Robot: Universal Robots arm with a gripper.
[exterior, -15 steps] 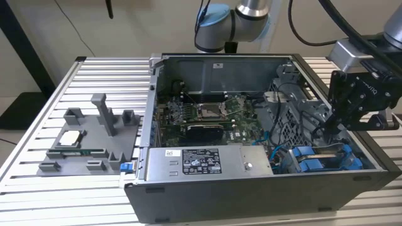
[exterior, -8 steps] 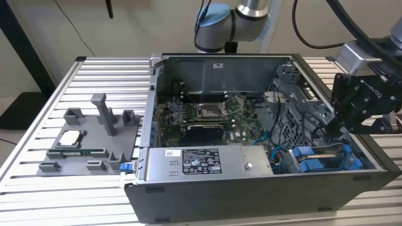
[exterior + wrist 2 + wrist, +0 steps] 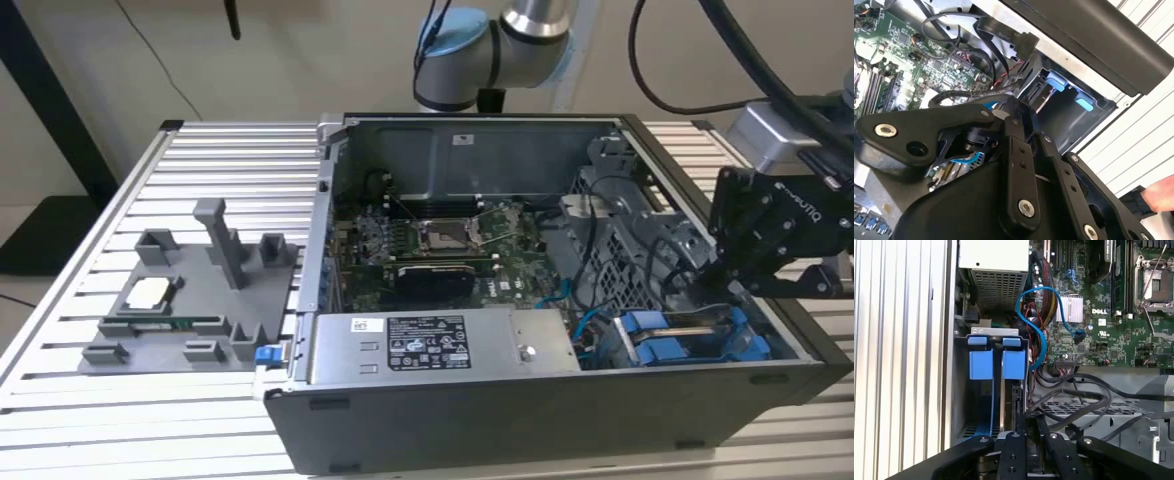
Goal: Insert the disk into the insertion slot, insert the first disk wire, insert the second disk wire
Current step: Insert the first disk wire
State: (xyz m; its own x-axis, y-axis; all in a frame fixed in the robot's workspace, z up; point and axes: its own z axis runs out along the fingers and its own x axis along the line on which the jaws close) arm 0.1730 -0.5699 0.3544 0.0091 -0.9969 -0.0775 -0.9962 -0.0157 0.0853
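Because the tall dark-grey computer case [image 3: 534, 425] lies on its side with the cover off on the ribbed aluminium bench [image 3: 227, 180], all its inside is open from above, and the black linked end effector [image 3: 731, 285] can hang over the corner at the exterior view's right, where the drive bay is. The end effector is clenched on something, but on what I cannot tell, because its own black links stand before its working end in both wrist views. It is nearest to the flat silver disk in its bright blue plastic frame [image 3: 687, 328], which, as I judge it, is already seated in the narrow dark-grey metal insertion slot [image 3: 960, 390]. In the first wrist view the frame stands on edge between the slot's walls, with two blue plastic clips [image 3: 980, 362] at its far end, probably so that it can be locked or pulled without tools. A bundle of black cables [image 3: 1079, 390] runs just beside the slot and passes near the end effector, and a thin light-blue data cable [image 3: 1044, 342] loops from the green motherboard [image 3: 441, 250] toward the bay; I think they lie loose there so that they reach the disk's connectors. If any wire is plugged into the disk, the pictures do not show it. The grey labelled power-supply box [image 3: 427, 345] lies beside the bay, toward the exterior view's left, and a grey plastic fixture [image 3: 187, 300] stands on the bench right beside the case
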